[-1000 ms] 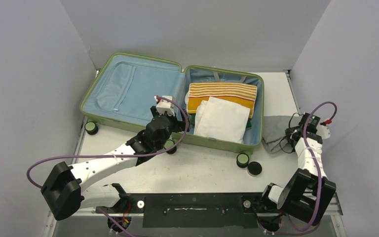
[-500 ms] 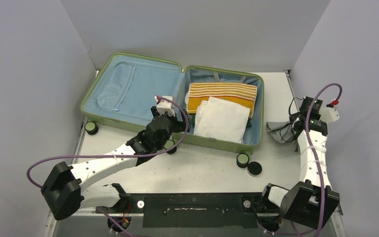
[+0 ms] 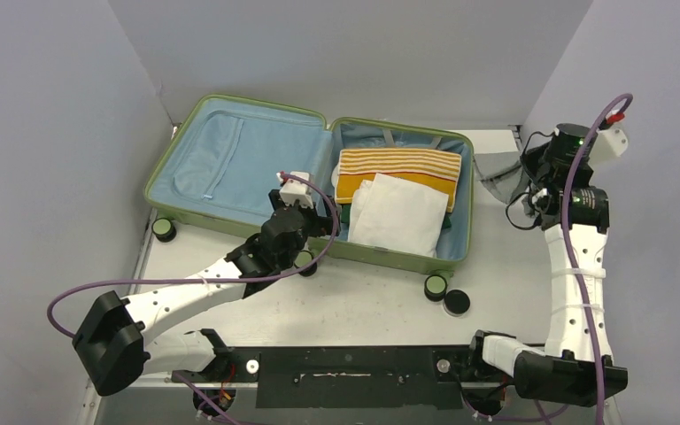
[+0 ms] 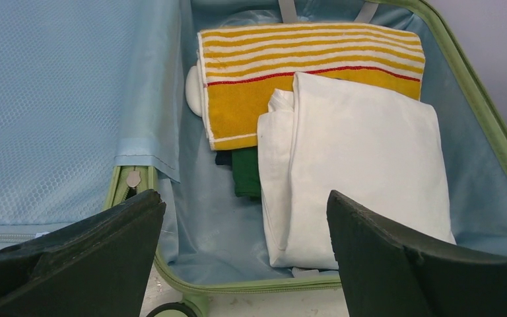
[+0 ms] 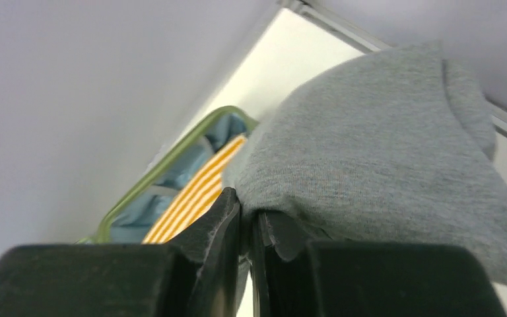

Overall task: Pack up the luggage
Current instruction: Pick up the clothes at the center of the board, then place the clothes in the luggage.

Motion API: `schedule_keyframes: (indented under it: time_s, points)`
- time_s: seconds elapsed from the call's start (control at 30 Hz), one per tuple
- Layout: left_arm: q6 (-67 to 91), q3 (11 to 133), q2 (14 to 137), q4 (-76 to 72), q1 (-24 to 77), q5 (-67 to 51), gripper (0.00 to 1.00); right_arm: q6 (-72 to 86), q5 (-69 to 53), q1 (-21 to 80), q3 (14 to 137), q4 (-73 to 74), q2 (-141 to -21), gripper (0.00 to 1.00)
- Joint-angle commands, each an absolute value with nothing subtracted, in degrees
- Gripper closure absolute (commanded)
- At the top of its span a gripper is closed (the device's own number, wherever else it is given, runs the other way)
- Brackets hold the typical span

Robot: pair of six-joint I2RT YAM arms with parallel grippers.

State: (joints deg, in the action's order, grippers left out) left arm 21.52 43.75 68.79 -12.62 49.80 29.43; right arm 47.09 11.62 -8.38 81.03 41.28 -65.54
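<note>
The luggage (image 3: 230, 164) lies open flat, a light-green shell with blue lining. Its right half holds a yellow striped towel (image 3: 398, 166) and a folded white cloth (image 3: 398, 214) on top of it. A dark green item (image 4: 245, 173) peeks out beneath them. My left gripper (image 4: 245, 264) hovers open over the front rim near the hinge, with nothing between its fingers. My right gripper (image 5: 247, 218) is raised beside the suitcase's far right corner and is shut on a grey garment (image 5: 376, 145), which hangs from it (image 3: 500, 168).
A black round lid (image 3: 456, 303) lies on the table beside a suitcase wheel (image 3: 436, 286). Another wheel (image 3: 164, 229) sticks out at the front left. Grey walls close in on the left, back and right.
My right arm has lifted the grey garment off the table and carried it up and back toward the suitcase's far right corner. The left arm has stayed still.
</note>
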Motion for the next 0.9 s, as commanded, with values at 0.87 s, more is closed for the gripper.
schedule_keyframes:
  time_s: [0.87]
  points:
    - [85.9, 45.4, 83.2, -55.9, 25.8, -25.5, 0.03, 57.2, -45.7, 5.8, 78.3, -11.5, -74.8, 1.0]
